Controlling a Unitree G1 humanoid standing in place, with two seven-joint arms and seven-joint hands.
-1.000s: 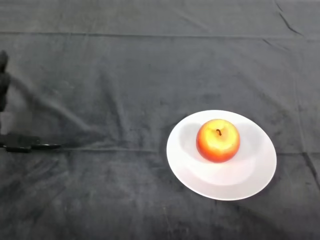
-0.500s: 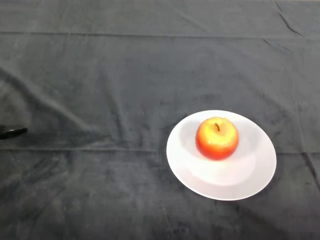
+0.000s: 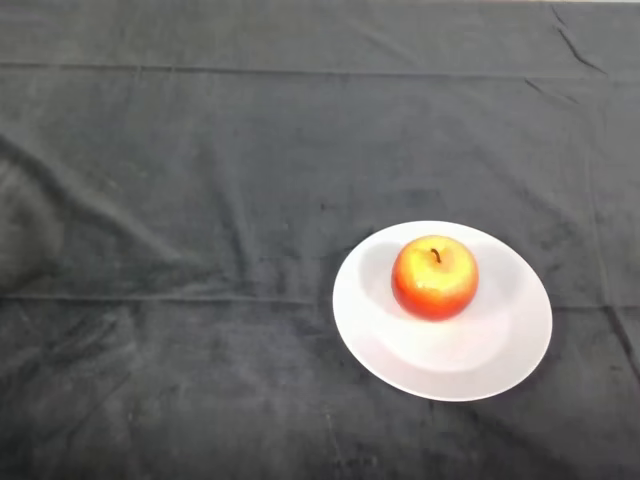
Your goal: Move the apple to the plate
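- Head view: you are looking slantwise down at a table covered by a dark cloth (image 3: 200,180).
- The cloth fills the whole view; it is dark grey to black, with a soft nap.
- You can see a long horizontal crease running across the cloth near the top of the view, and a second one crossing at about mid-height on the left side.
- Softer folds slant across the cloth at the left, and a short diagonal wrinkle sits in the upper right corner.
- A white plate (image 3: 380,340) lies flat on the cloth, right of centre and in the lower half of the view.
- The plate is round and plain, with a shallow dip in the middle and a broad rim; its whole outline is visible.
- The apple (image 3: 434,278) sits on the plate, inside the rim, somewhat toward the far side of the plate's centre.
- The apple stands upright, with its short dark stem pointing up toward the camera.
- Its skin is red-orange round the sides and yellow on the crown around the stem.
- The apple casts a faint shadow on the white surface beside it.
- Apple and plate touch; the apple lies wholly within the plate's outline and does not overhang the cloth.
- Going by how things lie, you can log the apple as already on the plate.
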